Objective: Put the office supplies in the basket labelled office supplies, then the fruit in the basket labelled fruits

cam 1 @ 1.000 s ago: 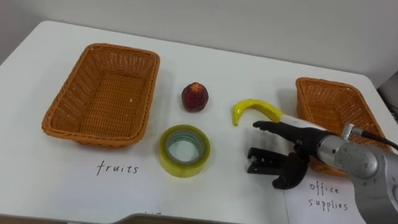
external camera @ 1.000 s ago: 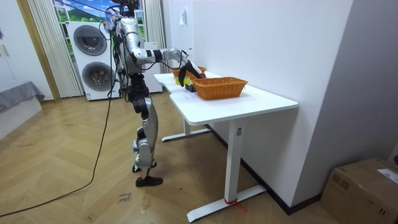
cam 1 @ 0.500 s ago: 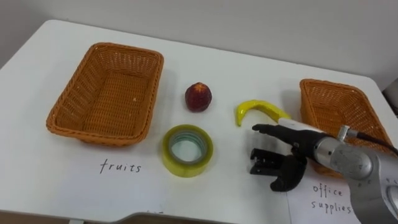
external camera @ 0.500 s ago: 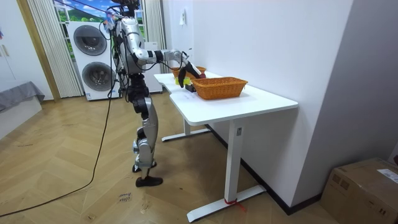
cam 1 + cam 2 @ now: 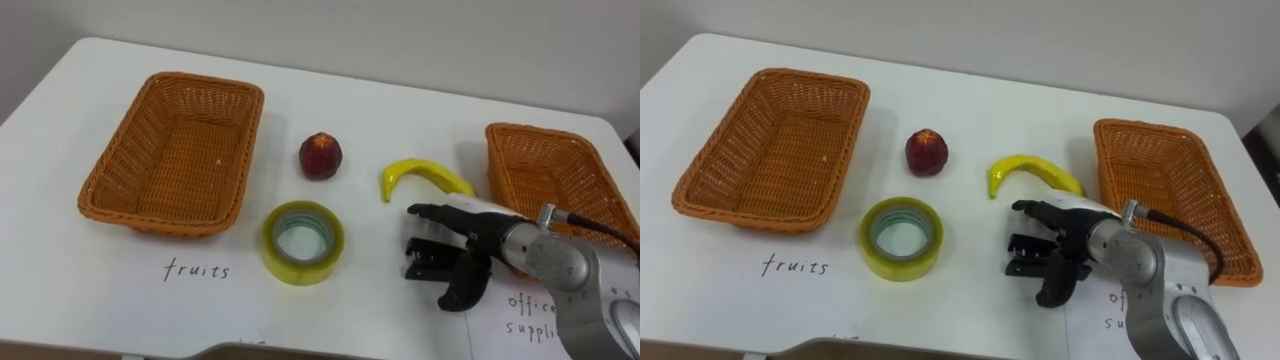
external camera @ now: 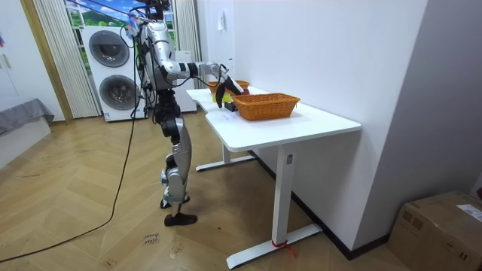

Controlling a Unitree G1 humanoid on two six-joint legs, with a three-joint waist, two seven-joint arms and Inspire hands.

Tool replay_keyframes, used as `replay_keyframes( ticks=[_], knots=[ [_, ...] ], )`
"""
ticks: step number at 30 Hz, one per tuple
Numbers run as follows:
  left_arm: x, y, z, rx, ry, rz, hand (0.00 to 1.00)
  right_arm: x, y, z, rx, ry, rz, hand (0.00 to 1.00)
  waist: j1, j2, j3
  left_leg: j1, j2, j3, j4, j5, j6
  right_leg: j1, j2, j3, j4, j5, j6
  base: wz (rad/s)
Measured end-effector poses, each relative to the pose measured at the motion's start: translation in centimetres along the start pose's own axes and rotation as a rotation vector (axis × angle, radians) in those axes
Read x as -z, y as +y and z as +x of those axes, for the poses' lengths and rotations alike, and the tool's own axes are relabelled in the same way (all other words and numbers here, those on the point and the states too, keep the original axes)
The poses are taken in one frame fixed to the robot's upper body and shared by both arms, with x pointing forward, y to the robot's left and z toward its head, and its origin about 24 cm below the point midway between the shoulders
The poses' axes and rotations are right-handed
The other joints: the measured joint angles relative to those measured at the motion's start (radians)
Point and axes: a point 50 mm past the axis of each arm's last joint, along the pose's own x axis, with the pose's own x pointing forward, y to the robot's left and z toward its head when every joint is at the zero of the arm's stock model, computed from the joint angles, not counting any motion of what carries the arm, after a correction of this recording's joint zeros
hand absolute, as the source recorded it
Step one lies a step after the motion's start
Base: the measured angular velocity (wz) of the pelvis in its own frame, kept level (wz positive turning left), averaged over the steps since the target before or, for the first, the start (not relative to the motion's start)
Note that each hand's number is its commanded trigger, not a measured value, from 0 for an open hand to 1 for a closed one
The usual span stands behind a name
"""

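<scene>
Left eye view: right robot hand (image 5: 488, 240) is held spread over black office item (image 5: 422, 258) on bench (image 5: 400, 110); thumb and fingers should be centred before closing.

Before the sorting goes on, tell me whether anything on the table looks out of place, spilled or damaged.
Nothing is spilled or damaged. The fruit basket and office basket stand empty; the red fruit, banana, tape roll and black office item lie unsorted between them, with the right hand open over it.
</scene>
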Motion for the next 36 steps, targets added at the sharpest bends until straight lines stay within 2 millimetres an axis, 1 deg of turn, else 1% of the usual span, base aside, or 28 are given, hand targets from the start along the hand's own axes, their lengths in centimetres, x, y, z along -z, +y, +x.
replay_keyframes(
  ticks=[5, 14, 17, 22, 25, 36],
  knots=[
    [0.1, 0.0, 0.0, -0.002, 0.002, -0.001, 0.0, 0.2, 0.4, 0.0, -0.008, 0.006, 0.007, 0.0, 0.001, -0.001, -0.0001, 0.0, 0.0, -0.001, 0.0, 0.0, 0.0, 0.001, 0.0, -0.001, 0.0, 0.0, 0.0, 0.0],
    [0.0, 0.1, 0.0, -0.011, 0.001, -0.003, 0.0, 0.1, 0.5, 0.1, 0.007, 0.003, 0.007, 0.0, 0.001, -0.003, 0.0011, 0.0, 0.0, -0.001, -0.001, 0.0, 0.0, 0.001, 0.0, -0.001, 0.0, 0.0, 0.0, 0.0],
    [0.0, 0.1, 0.0, -0.021, 0.004, -0.002, 0.0, -0.3, 1.0, 0.4, 0.019, 0.031, -0.014, 0.0, -0.001, -0.006, 0.0017, 0.0, 0.0, -0.001, -0.001, 0.0, 0.0, 0.0, 0.0, 0.001, 0.0, 0.0, 0.0, 0.0],
    [-0.3, 0.0, 0.0, -0.022, 0.0, -0.001, 0.0, -0.3, 1.4, 0.5, 0.04, 0.072, -0.029, 0.0, 0.001, -0.011, -0.0017, 0.0, 0.0, -0.001, -0.001, 0.0, 0.0, 0.0, 0.0, 0.003, 0.0, 0.0, 0.0, 0.0],
    [-0.4, 0.0, 0.0, -0.027, -0.005, -0.002, 0.0, -0.2, 1.4, 0.5, 0.047, 0.094, -0.026, 0.0, 0.001, -0.011, -0.0018, 0.001, 0.0, -0.001, 0.0, 0.0, 0.0, 0.001, 0.0, 0.002, 0.001, 0.0, 0.0, 0.0],
    [-0.3, -0.9, -0.1, -0.008, 0.008, 0.006, 0.0, 0.1, 1.7, 1.0, 0.061, 0.119, -0.001, 0.0, 0.001, -0.01, -0.0021, 0.015, -0.001, -0.004, -0.001, 0.001, 0.001, 0.015, -0.001, 0.002, 0.001, 0.0, 0.0, 0.0]
  ],
)
